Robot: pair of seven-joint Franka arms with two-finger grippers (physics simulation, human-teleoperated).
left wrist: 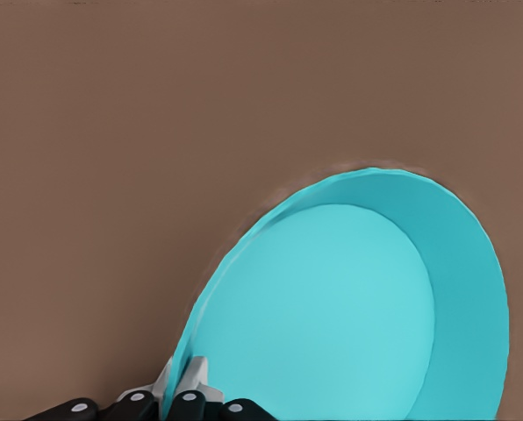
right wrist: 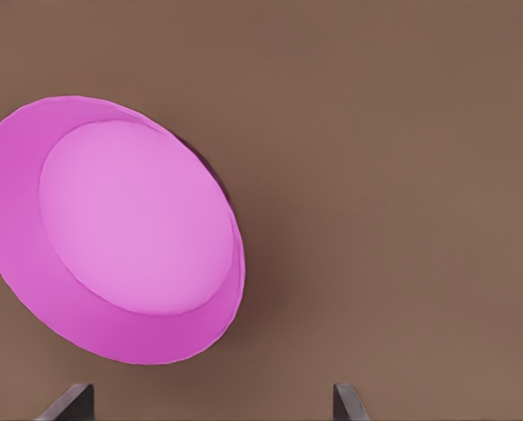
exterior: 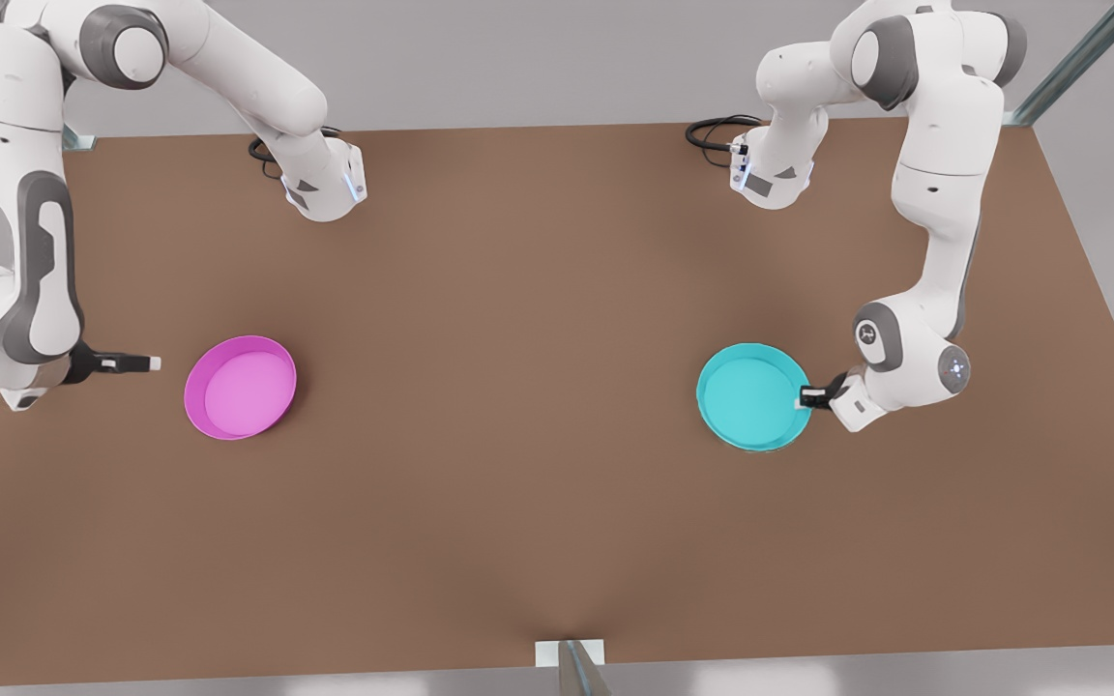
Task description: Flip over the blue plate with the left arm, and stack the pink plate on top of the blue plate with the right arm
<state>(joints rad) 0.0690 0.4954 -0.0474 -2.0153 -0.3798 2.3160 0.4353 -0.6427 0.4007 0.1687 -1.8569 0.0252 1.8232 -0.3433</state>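
Cyan blue plate (exterior: 748, 396) rim pinched by left gripper (exterior: 806, 396), well apart from it pink plate (exterior: 240, 387), right gripper (exterior: 153, 363) spread wide beside that.

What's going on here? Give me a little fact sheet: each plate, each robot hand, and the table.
blue plate: open side up on the table, not flipped
pink plate: open side up, apart from the blue one
left gripper: shut on the blue plate's rim
right gripper: open, beside the pink plate, not touching
table: brown
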